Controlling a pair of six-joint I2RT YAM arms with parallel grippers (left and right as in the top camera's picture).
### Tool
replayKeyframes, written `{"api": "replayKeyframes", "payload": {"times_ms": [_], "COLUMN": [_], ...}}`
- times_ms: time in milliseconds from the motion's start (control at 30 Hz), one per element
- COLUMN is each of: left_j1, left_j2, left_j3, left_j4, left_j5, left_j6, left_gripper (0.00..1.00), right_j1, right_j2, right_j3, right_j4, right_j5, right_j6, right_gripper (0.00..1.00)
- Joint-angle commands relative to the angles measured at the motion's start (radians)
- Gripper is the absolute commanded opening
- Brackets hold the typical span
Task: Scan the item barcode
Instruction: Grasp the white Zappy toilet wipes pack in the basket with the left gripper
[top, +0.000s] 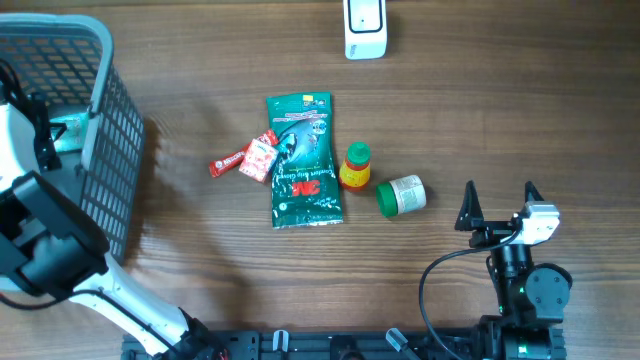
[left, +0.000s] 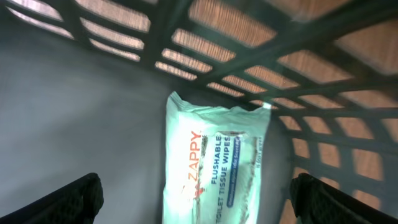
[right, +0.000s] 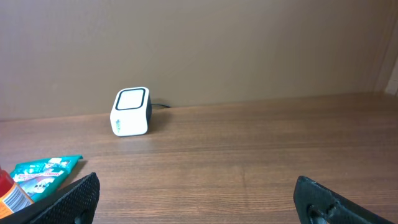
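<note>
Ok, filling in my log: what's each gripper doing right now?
Left gripper: open, holding nothing, inside the basket over the Zappy wipes pack.
Right gripper: open, holding nothing.

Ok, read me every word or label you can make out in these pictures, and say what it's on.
"ZAPPY": on the wipes pack in the basket.
"FLUSHABLE TOILET TISSUE WIPES": same pack; its smaller print is blurred.
Too small or blurred to read: print on the green pouch, red sachets, yellow bottle, white jar.
</note>
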Motion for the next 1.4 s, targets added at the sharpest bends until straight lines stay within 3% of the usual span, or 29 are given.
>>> {"api": "replayKeyframes", "payload": {"times_ms": [0, 167, 600, 667, 833, 900, 1367], "left_j1": [0.006, 0.006, -0.007, -0.010, -0.019, -0.025, -0.023], "left_j2": [0.048, 0.071, 0.137, 0.142, 0.142, 0.142, -0.003], "left_j3": [0.012, 0.012, 0.011, 0.010, 0.007, 0.007, 0.009], "left_j4": [0.011, 0.030, 0.047, 0.046, 0.045, 0.027, -0.003], "left_j5": [0.037, 0.045, 0.080, 0.085, 0.097, 0.097, 0.229], "left_j6": [-0.012, -0.012, -0.012, -0.011, -0.007, -0.008, 0.050], "left_gripper": [1.00, 0.87, 0.88, 0.66, 0.28, 0.04, 0.04], "right_j1": [-0.002, -0.002, -0.002, -0.002, -0.002, -0.002, -0.002], "right_j2": [-0.002, -0.002, -0.002, -0.002, -0.002, -0.002, -0.002], "right_j3": [-0.003, -0.003, -0.003, -0.003, -0.003, -0.003, -0.003], "right_j4": [0.002, 0.002, 0.002, 0.002, 0.002, 0.002, 0.002], "right_j5": [0.014, 0.014, 0.014, 0.014, 0.014, 0.014, 0.014], "right_j6": [-0.007, -0.007, -0.007, -0.007, -0.007, -0.007, -0.007], "right_gripper": [1.00, 1.00, 0.99, 1.00, 1.00, 1.00, 1.00]}}
